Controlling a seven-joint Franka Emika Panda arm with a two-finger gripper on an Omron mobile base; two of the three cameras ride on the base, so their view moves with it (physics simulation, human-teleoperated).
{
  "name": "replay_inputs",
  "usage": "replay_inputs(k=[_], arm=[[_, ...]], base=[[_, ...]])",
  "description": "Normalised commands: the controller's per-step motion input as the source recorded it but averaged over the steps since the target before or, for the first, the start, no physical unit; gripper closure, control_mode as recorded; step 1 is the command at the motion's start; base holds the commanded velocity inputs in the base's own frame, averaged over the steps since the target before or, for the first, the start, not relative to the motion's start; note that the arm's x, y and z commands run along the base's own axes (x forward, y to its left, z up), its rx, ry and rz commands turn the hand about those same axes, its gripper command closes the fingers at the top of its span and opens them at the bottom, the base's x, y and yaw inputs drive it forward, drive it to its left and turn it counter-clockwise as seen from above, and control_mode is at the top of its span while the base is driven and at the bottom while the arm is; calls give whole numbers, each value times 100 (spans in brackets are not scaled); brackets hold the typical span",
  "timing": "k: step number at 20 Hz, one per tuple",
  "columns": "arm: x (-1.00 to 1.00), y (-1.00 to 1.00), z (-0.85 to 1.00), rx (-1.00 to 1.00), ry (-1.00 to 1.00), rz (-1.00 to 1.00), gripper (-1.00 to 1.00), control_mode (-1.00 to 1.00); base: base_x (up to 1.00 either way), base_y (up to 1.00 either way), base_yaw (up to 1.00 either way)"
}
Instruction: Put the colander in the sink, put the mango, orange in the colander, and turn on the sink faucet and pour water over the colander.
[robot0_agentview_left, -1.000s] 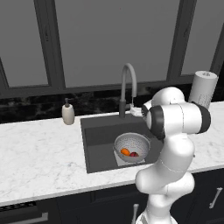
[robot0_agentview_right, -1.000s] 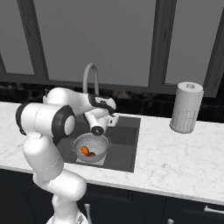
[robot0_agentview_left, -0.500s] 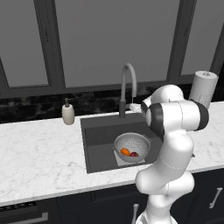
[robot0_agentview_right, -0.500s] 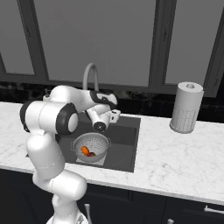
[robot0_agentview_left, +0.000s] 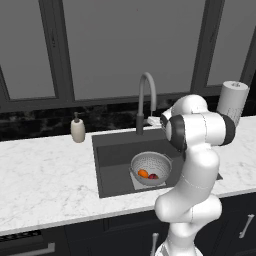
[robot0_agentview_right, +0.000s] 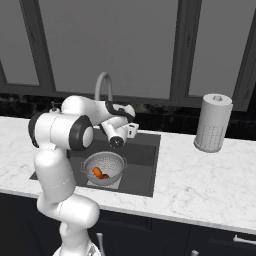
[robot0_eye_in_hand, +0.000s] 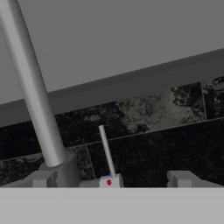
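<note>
Inspecting the scene from my remote station, I found the colander (robot0_agentview_left: 151, 167) sitting in the sink (robot0_agentview_left: 112, 155), near its middle, over the lighter square of the basin floor. The orange (robot0_agentview_left: 143, 173) and the mango (robot0_agentview_left: 153, 176) lay side by side inside the colander, touching or nearly so; the orange sat to the left in the left base view. The sink faucet (robot0_agentview_left: 144, 100) stood at the back rim of the sink, its arched spout curving forward over the basin.

I recorded the gripper (robot0_agentview_right: 131, 130) raised over the back part of the sink, close beside the faucet base. Its jaws stood wide apart and held nothing. In the hand view, the faucet's neck rose at the left, and the thin lever (robot0_eye_in_hand: 106, 151) stood between the two finger tips, clear of both, with a small red mark at its foot.

A soap dispenser (robot0_agentview_left: 77, 129) stood on the counter (robot0_agentview_left: 45, 180) left of the sink, and a paper towel roll (robot0_agentview_right: 213, 122) stood on the right.
</note>
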Motion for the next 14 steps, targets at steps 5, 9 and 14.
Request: replay_inputs(k=[5,9,14], arm=[[14,-1,0,0,0,9,-100,-100],[15,-1,0,0,0,15,-100,-100],[14,-6,0,0,0,3,-100,-100]], base=[[0,0,0],[0,0,0],[0,0,0]])
